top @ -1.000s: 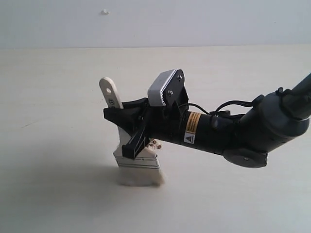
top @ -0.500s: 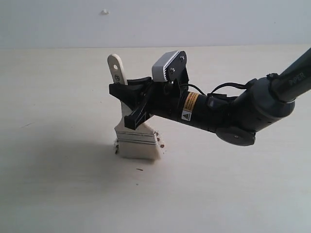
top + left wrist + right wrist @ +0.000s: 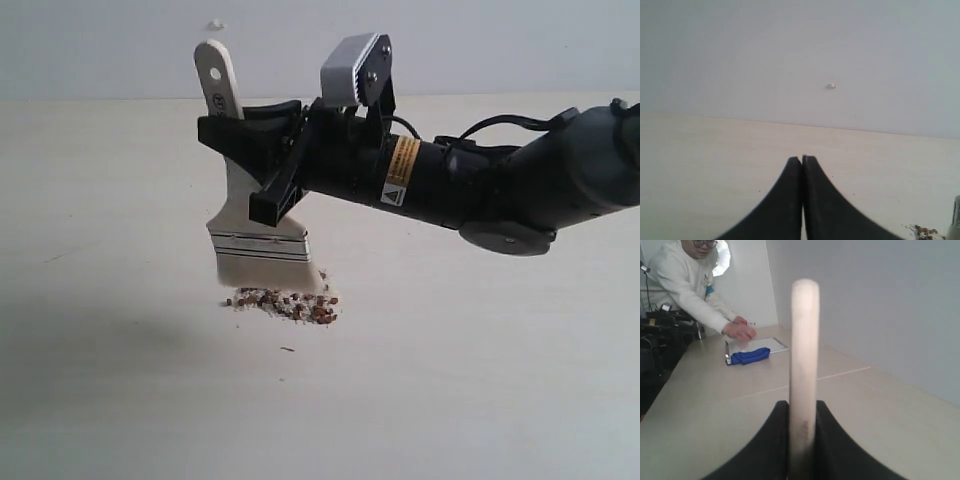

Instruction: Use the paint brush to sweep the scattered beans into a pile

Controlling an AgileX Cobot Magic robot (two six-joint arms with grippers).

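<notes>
My right gripper is shut on the pale wooden handle of the paint brush, which hangs upright with its cream bristles just above the table. In the right wrist view the paint brush handle stands clamped between the black fingers of my right gripper. Right under the bristles lies the pile, a compact speckled mound of reddish-brown beans and white grains. Two stray specks lie in front of it. My left gripper is shut and empty, and the pile's edge shows at that view's corner.
The pale table spreads out on all sides of the pile. In the right wrist view a person in white leans over a white board with a blue cloth at the table's far end.
The right gripper has lifted the brush up off the table and tilted it upright, uncovering the pile of beans that the bristles had been pressing on.
</notes>
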